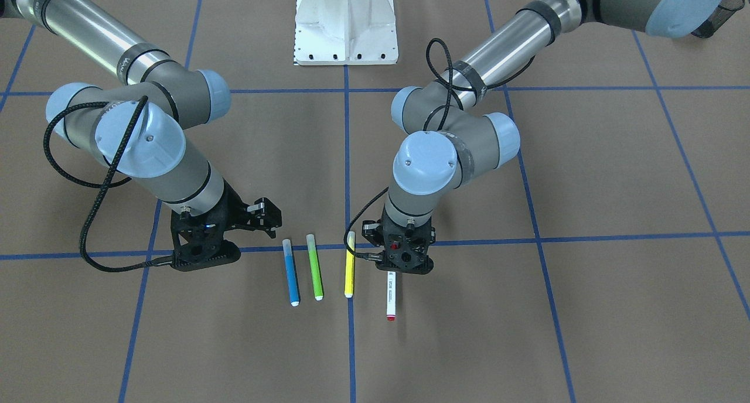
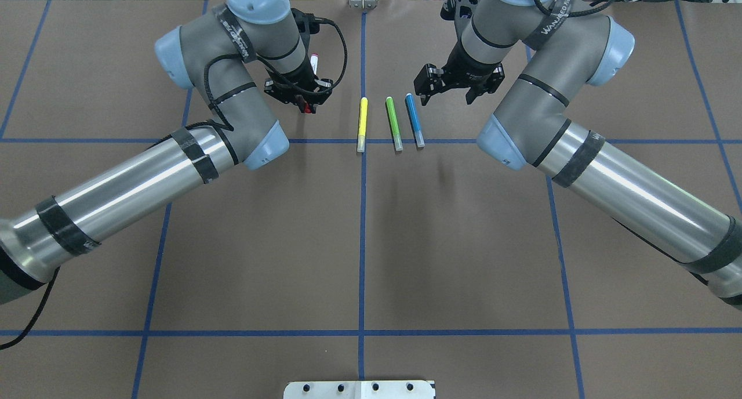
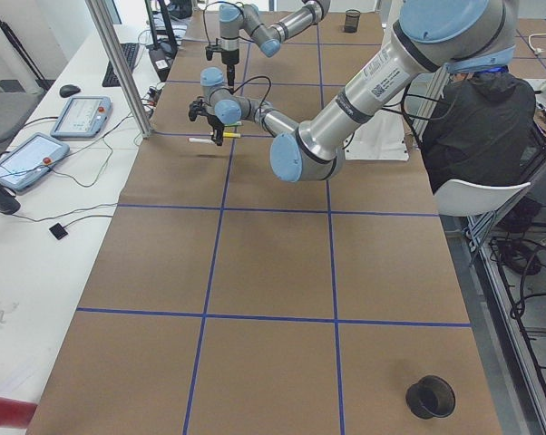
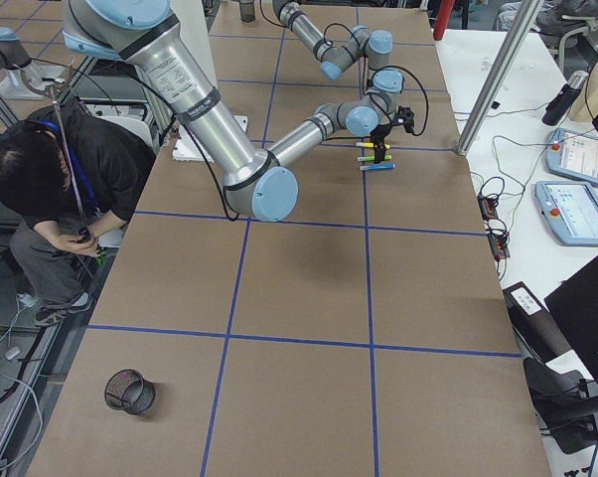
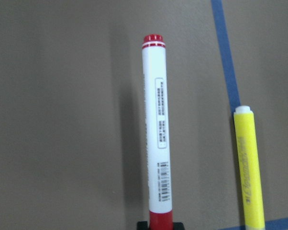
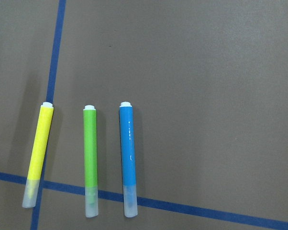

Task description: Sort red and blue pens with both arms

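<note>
The red pen (image 5: pixel 156 134), white-barrelled with a red tail, sticks out from my left gripper (image 5: pixel 160 225), which is shut on its red cap end. The same pen (image 1: pixel 391 294) points toward the table's operator side from under the left gripper (image 1: pixel 392 267), and its shadow falls beside the barrel. The blue pen (image 2: pixel 414 120) lies on the brown paper beside a green marker (image 2: pixel 394 123) and a yellow marker (image 2: pixel 362 123). My right gripper (image 2: pixel 447 91) hovers open just right of the blue pen (image 6: pixel 127 163), with nothing between its fingers.
Blue tape lines cross the paper under the markers. The white base plate (image 1: pixel 345 28) sits at the robot's side. Black mesh cups stand at the table's ends (image 3: pixel 431 396) (image 4: pixel 128 391). A seated person (image 3: pixel 477 118) is beside the table.
</note>
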You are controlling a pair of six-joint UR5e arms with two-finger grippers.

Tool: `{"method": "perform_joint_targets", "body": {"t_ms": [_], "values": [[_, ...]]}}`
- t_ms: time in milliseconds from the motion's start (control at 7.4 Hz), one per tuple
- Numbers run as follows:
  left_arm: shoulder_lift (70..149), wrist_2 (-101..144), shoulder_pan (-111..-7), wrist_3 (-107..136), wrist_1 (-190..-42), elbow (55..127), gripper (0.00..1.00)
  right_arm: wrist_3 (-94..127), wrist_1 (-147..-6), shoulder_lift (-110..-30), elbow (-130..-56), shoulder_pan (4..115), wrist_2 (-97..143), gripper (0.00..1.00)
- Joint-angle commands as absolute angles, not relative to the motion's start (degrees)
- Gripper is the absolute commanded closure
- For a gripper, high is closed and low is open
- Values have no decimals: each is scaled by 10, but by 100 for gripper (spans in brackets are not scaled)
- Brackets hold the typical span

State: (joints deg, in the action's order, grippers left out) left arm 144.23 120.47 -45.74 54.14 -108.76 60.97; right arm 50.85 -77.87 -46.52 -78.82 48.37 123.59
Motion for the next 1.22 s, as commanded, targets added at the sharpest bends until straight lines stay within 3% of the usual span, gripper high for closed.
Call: {"method": "perform_joint_targets", "body": {"t_ms": [0, 405, 541, 676, 1081], "values": [[1434, 1222, -479, 538, -1088, 615, 100, 521, -780, -400, -713, 455, 1198, 3], [1434, 1222, -484, 535, -1089, 617, 100, 501, -780, -402, -679, 434, 1182, 12], [1434, 1223, -483, 535, -1089, 620, 100, 495, -776, -406, -678, 436, 1182, 23], [1434, 1223, -483, 535, -1089, 620, 100, 494, -768, -411, -676, 437, 1183, 41], [1436, 1222, -484, 535, -1088, 625, 100, 473, -742, -427, -660, 437, 1185, 49]]}}
